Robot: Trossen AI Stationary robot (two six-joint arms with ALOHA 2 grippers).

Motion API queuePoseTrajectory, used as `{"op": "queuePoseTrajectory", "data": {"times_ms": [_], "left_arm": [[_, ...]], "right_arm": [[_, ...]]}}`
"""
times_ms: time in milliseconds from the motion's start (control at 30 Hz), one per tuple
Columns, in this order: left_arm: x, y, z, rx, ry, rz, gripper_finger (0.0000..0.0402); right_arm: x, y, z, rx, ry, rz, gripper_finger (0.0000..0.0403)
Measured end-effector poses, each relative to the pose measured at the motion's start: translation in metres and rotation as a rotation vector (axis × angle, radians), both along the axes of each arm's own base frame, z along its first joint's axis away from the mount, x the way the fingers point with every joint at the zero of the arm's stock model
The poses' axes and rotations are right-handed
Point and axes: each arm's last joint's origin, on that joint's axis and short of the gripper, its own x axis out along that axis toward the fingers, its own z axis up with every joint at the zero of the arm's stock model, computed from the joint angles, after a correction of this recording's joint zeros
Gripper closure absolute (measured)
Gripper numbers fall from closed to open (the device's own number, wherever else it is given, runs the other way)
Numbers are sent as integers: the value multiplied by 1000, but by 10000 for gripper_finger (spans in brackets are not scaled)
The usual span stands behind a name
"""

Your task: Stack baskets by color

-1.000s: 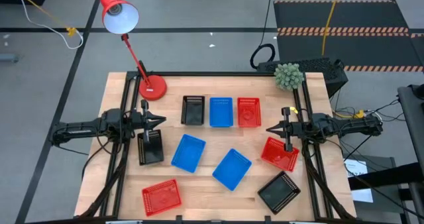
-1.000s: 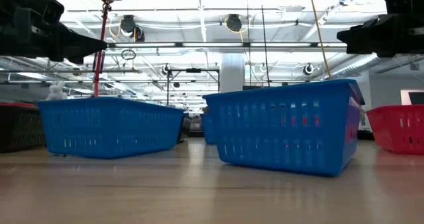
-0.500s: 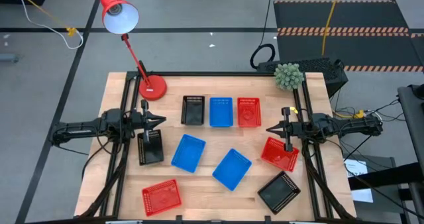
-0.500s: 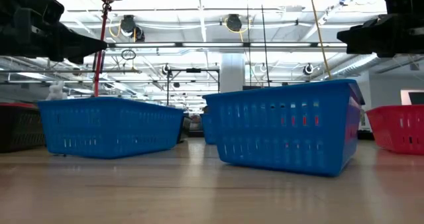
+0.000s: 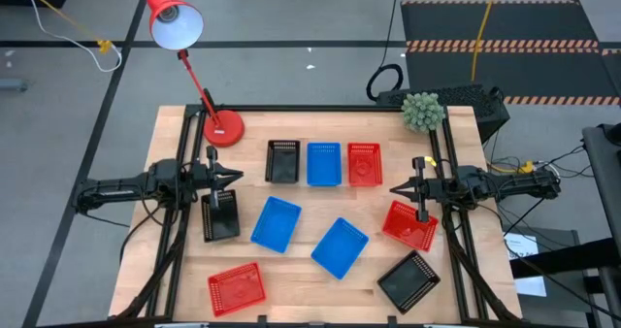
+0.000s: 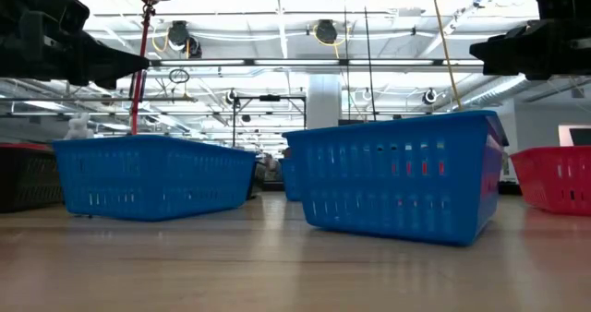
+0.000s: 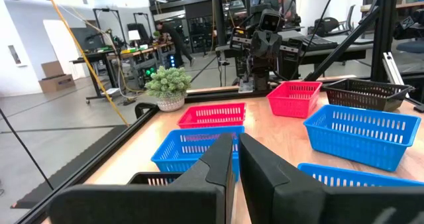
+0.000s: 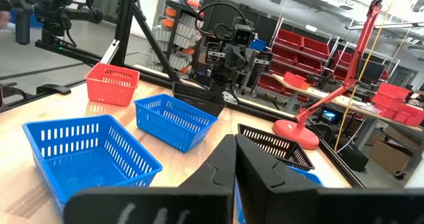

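The wooden table (image 5: 291, 270) carried all nine baskets, none stacked. The left arm (image 5: 126, 187) reached in from the table's left edge and the right arm (image 5: 495, 185) from its right edge, both held above the surface. A red desk lamp (image 5: 184, 37) stood with its round base on the far left corner, and a small potted plant (image 5: 422, 111) sat at the far right corner. Along the far side, a black basket (image 5: 282, 160), a blue basket (image 5: 324, 163) and a red basket (image 5: 365, 163) stood side by side in a row. Nearer the front, a second black basket (image 5: 220, 214) lay just below the left gripper (image 5: 239, 178), with two more blue baskets (image 5: 277, 223) (image 5: 340, 247) tilted at mid-table. A second red basket (image 5: 409, 224) lay under the right gripper (image 5: 392, 189), a third black basket (image 5: 409, 280) sat at the front right, and a third red basket (image 5: 236, 289) at the front left. The left gripper's jaws were closed to a narrow slit and gripped nothing. The right gripper's jaws were fully closed and likewise empty.
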Motion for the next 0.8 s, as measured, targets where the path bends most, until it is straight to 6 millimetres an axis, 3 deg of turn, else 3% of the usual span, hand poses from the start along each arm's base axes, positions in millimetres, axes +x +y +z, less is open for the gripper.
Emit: {"op": "queuePoseTrajectory", "data": {"times_ms": [800], "left_arm": [[0, 0, 0, 0, 0, 0, 371]], "right_arm": [[0, 0, 5, 7, -56, -1, 403]]}}
